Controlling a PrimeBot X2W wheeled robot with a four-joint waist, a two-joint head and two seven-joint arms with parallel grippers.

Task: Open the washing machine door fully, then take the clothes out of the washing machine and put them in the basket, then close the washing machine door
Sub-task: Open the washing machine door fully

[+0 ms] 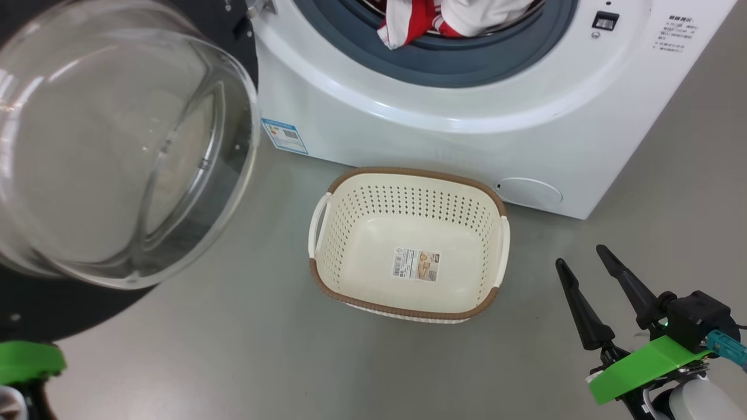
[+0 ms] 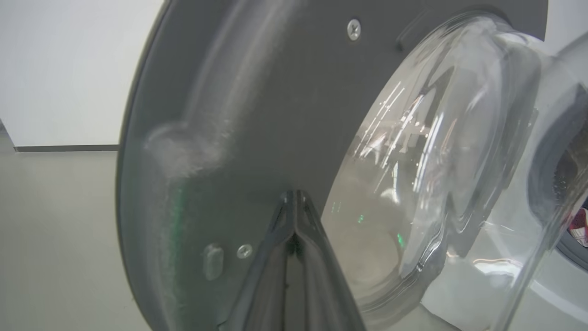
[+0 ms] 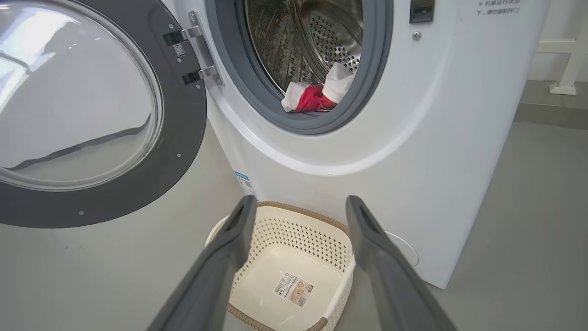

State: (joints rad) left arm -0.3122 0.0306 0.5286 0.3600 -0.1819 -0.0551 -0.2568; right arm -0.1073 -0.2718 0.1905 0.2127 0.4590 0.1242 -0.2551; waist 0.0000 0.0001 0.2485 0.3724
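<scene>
The washing machine (image 1: pixel 467 134) stands with its door (image 1: pixel 117 140) swung open to the left, glass bowl bulging toward me. Red and white clothes (image 1: pixel 426 20) lie at the drum's front lip, also seen in the right wrist view as clothes (image 3: pixel 317 94). The cream basket (image 1: pixel 408 173) sits on the floor before the machine with only a paper label inside. My right gripper (image 1: pixel 580 256) is open and holds nothing, to the right of the basket; its wrist view frames the basket (image 3: pixel 298 209) between the fingers. My left gripper (image 2: pixel 294 197) is shut, tips at the door's dark inner rim (image 2: pixel 257 115).
Grey floor (image 1: pixel 245 350) lies around the basket. A small round white flap (image 1: pixel 528 191) sits low on the machine's front, just behind the basket. A white wall (image 2: pixel 69 69) stands beyond the door. A white frame (image 3: pixel 562 69) is on the floor to the machine's right.
</scene>
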